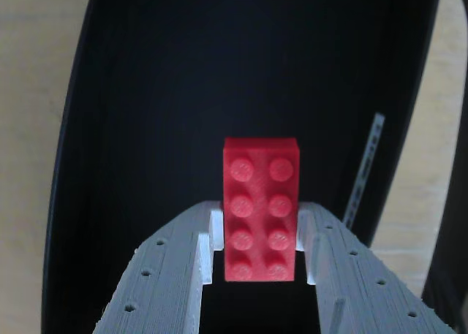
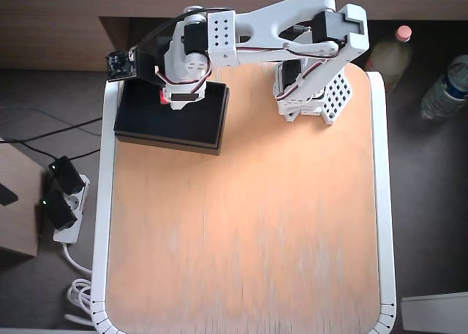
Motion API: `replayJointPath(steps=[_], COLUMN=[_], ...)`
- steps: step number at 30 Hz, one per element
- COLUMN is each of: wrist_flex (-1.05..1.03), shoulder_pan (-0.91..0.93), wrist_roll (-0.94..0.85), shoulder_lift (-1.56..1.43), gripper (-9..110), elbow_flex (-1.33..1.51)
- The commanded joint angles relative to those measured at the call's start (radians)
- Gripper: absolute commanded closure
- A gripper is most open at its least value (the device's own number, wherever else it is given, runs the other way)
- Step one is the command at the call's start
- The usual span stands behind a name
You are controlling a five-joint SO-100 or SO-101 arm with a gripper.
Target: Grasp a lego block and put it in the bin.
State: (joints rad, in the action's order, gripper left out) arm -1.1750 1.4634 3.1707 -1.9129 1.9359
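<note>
In the wrist view the red lego block [image 1: 261,210], studs facing the camera, sits between the two grey printed fingers of my gripper [image 1: 261,218], which is shut on its sides. Behind it is the dark inside of the black bin [image 1: 146,93], with a thin white strip [image 1: 365,166] on its right wall. In the overhead view my gripper [image 2: 172,94] hangs over the bin [image 2: 186,122] at the table's far left corner, and only a small red bit of the block [image 2: 164,96] shows under the wrist.
The arm's base [image 2: 314,93] stands at the far right of the light wooden table [image 2: 241,224]. Off the table are two bottles [image 2: 398,45] [image 2: 446,85] on the right and a power strip [image 2: 62,202] with cables on the left.
</note>
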Motion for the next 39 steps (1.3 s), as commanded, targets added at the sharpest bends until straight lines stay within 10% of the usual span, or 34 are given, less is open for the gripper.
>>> replayJointPath(steps=[1, 39], wrist_flex=[0.052, 0.133], shoulder_pan=[-0.008, -0.133], wrist_roll=[-0.014, -0.086], shoulder_lift=[0.003, -0.094], gripper=[101, 87], elbow_flex=[-0.115, -0.117])
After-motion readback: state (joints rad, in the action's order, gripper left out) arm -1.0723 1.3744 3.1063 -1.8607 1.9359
